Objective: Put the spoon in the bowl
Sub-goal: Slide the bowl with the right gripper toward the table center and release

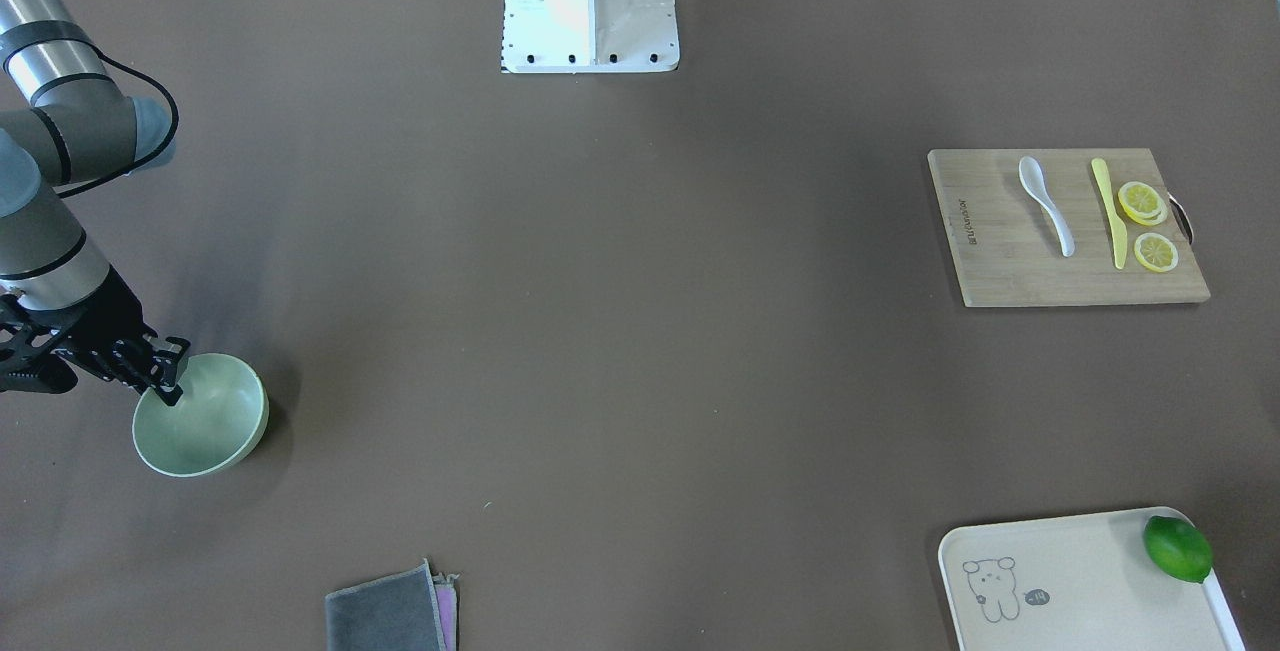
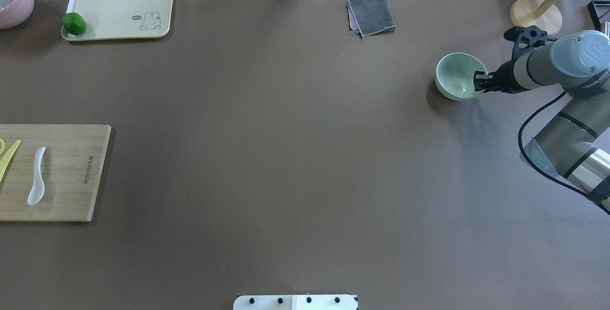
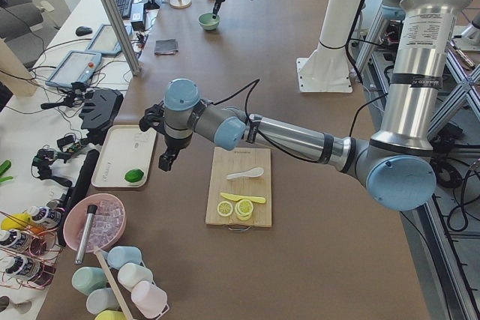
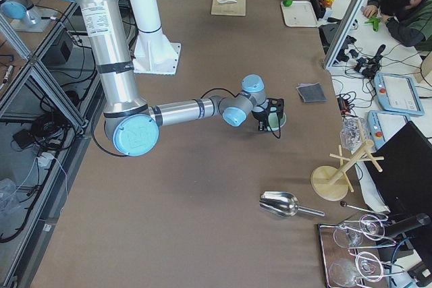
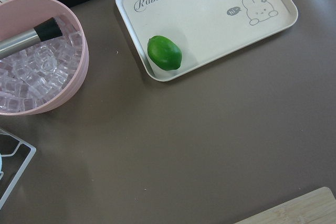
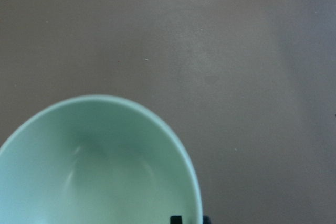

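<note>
The white spoon [image 1: 1048, 203] lies on a bamboo cutting board [image 1: 1010, 266], next to a slim yellow knife [image 1: 1108, 211]; it also shows in the overhead view [image 2: 37, 176]. The mint-green bowl [image 1: 215, 431] stands far across the table [image 2: 455, 74]. My right gripper [image 1: 170, 378] sits at the bowl's rim with one finger inside and one outside, closing on the rim; the right wrist view shows the bowl [image 6: 94, 171] filling its lower left. My left gripper [image 3: 166, 162] hovers between tray and board. It shows only in the left side view, and it is open.
Two lemon slices [image 1: 1142, 203] lie on the board. A cream tray [image 1: 1080, 581] holds a lime [image 1: 1177, 548]. A pink bowl of ice [image 5: 37, 61] stands beside the tray. A grey cloth [image 1: 390, 613] lies at the table's edge. A metal scoop [image 4: 283, 204] and wooden rack [image 4: 337, 180] are beyond the bowl.
</note>
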Motion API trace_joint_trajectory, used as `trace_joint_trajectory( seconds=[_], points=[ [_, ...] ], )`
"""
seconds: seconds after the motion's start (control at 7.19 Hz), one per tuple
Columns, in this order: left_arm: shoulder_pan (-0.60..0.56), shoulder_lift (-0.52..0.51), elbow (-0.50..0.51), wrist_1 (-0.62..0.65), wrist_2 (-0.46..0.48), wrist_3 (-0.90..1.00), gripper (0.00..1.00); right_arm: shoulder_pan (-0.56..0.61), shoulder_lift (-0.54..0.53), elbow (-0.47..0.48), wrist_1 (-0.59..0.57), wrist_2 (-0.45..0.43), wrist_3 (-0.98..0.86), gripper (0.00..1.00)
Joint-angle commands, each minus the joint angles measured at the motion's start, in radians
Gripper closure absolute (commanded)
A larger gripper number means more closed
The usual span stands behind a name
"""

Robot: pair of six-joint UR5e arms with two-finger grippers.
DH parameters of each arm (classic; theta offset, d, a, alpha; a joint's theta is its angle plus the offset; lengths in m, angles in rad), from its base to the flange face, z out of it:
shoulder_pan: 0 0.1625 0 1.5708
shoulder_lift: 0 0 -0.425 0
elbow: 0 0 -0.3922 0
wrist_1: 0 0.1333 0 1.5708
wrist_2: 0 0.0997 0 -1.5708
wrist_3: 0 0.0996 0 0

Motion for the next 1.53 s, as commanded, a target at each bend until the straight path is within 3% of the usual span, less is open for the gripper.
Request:
trace_joint_trajectory(
  seconds=[0.0, 0.28, 0.7, 0.97, 1.11, 1.25, 1.39],
  points=[
    [0.004, 0.0, 0.0, 0.0, 0.0, 0.0, 0.02, -0.006, 0.031, 0.057, -0.015, 0.007, 0.058, 1.0],
    [0.011, -0.002, 0.0, 0.0, 0.0, -0.002, 0.02, -0.081, 0.144, 0.098, -0.12, -0.006, 0.226, 1.0],
    [0.027, -0.006, -0.006, -0.002, 0.0, -0.04, 0.02, -0.403, 0.42, 0.137, -0.443, -0.256, 0.563, 1.0],
    [0.06, -0.005, -0.002, -0.07, 0.0, -0.111, 0.02, -0.54, 0.5, 0.125, -0.525, -0.333, 0.645, 1.0],
    [0.077, -0.003, 0.0, -0.099, 0.001, -0.15, 0.02, -0.558, 0.502, 0.125, -0.527, -0.348, 0.65, 0.84],
    [0.08, -0.002, 0.0, -0.103, 0.001, -0.152, 0.02, -0.562, 0.5, 0.125, -0.529, -0.376, 0.65, 0.35],
    [0.08, 0.003, 0.0, -0.103, 0.001, -0.153, 0.02, -0.562, 0.499, 0.126, -0.529, -0.393, 0.647, 0.04]
  ],
)
